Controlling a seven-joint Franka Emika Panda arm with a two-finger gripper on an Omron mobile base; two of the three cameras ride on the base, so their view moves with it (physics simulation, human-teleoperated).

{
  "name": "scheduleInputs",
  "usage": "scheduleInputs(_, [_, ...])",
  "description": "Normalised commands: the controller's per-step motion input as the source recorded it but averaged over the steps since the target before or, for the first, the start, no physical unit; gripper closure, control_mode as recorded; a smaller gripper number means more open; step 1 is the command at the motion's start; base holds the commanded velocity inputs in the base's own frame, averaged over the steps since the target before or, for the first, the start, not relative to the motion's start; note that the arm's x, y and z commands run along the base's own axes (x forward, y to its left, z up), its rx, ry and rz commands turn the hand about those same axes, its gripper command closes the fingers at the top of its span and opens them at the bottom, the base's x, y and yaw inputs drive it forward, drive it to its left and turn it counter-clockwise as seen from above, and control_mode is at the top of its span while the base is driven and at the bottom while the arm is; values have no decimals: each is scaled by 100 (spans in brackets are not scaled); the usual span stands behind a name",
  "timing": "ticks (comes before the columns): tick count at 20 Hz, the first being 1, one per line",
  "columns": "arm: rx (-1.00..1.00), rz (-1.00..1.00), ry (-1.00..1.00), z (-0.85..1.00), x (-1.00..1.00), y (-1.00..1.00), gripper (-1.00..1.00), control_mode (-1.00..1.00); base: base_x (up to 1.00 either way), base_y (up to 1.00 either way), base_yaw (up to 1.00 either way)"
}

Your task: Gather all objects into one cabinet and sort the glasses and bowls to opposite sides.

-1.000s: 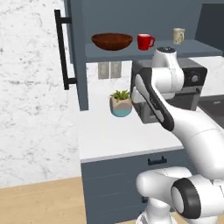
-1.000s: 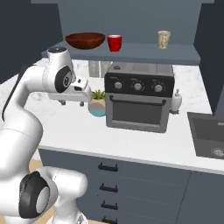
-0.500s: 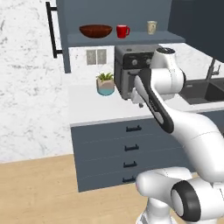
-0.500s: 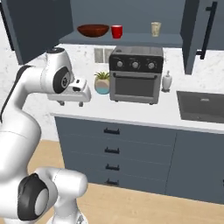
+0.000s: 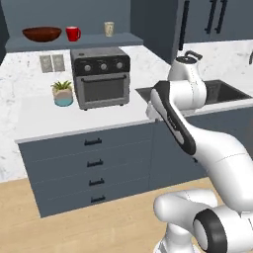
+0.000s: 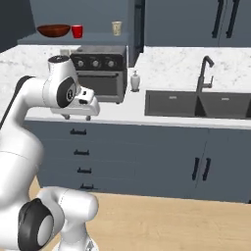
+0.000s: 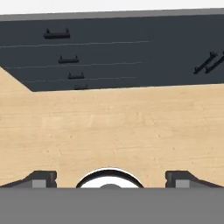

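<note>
Counter point(image 5: 59, 123): white top running along the far wall over slate-blue drawers point(image 5: 94, 168), reaching right to a dark sink point(image 6: 196, 105) with a black tap point(image 6: 206, 68).
Cabinet point(image 5: 74, 20): up on the wall at far left, above the oven; its shelf point(image 5: 74, 43) is in plain sight.
Arm point(image 5: 183, 113): white, bent at the elbow out in front of the counter, near the sink.
Oven point(image 5: 101, 76): dark toaster oven on the counter, right under the shelf.
Bowl point(image 5: 42, 33): wide and brown, at the left end of the shelf.
Gripper point(image 7: 110, 178): pointing down at the wood floor, fingertips point(image 7: 41, 178) spread wide, with nothing between them.
Plant point(image 5: 62, 93): small potted one on the counter, just left of the oven.
Red mug point(image 5: 73, 33): on the shelf just right of the bowl, close beside it but apart.
Beige mug point(image 5: 109, 28): on the shelf further right, well apart from the red mug.
Soap bottle point(image 6: 135, 81): on the counter, between oven and sink.
</note>
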Motion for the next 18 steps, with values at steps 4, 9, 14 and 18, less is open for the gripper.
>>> scheduleInputs(4, [0, 0, 0, 0, 0, 0, -100, 100, 0, -85, -35])
scheduleInputs(9, [0, 0, 0, 0, 0, 0, -100, 100, 0, -97, -36])
scheduleInputs(14, [0, 0, 0, 0, 0, 0, -100, 100, 0, -93, -37])
scheduleInputs(18, [0, 0, 0, 0, 0, 0, -100, 100, 0, -91, -38])
